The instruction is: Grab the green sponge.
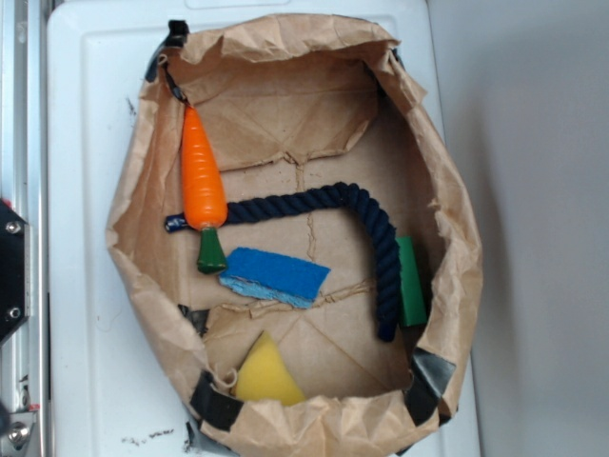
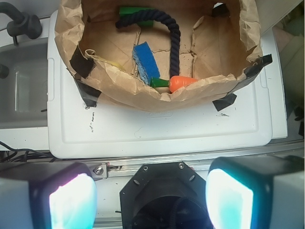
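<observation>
The green sponge (image 1: 410, 282) lies on edge against the right wall of a brown paper bag (image 1: 133, 219), tucked behind the dark blue rope (image 1: 379, 248). In the wrist view the green sponge (image 2: 135, 11) shows at the far end of the bag (image 2: 157, 98), partly covered by the rope (image 2: 174, 33). My gripper (image 2: 150, 195) hangs over the robot's black base, well short of the bag. Its two fingers stand wide apart with nothing between them. The gripper is out of the exterior view.
Inside the bag also lie a blue sponge (image 1: 274, 276), an orange toy carrot (image 1: 203, 186) with a dark green tip, and a yellow sponge (image 1: 266, 373). The bag sits on a white tray-like surface (image 1: 86, 143). Its crumpled walls, taped with black strips, stand up all round.
</observation>
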You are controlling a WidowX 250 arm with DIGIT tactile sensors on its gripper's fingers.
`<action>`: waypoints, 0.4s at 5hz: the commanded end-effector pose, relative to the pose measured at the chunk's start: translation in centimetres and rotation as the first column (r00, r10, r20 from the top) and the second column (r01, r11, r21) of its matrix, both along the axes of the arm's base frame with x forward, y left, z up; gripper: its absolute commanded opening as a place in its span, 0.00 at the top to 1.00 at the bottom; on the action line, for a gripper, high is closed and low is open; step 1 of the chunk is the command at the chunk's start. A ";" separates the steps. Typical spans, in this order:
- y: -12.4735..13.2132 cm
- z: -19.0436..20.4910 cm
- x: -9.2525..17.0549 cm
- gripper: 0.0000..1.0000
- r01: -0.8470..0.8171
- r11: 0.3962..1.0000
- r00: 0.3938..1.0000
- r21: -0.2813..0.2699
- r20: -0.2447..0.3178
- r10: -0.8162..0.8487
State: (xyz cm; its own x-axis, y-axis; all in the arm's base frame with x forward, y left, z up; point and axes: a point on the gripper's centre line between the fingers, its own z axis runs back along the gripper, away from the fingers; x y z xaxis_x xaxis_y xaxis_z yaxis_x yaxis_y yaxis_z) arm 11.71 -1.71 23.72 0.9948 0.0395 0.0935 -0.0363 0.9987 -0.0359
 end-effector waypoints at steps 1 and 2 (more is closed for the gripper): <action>0.0 0.0 0.0 0.00 0.000 1.000 1.000 0.000 0.000 0.000; -1.8 -0.8 5.0 0.00 -0.039 0.999 0.999 0.018 -0.005 0.039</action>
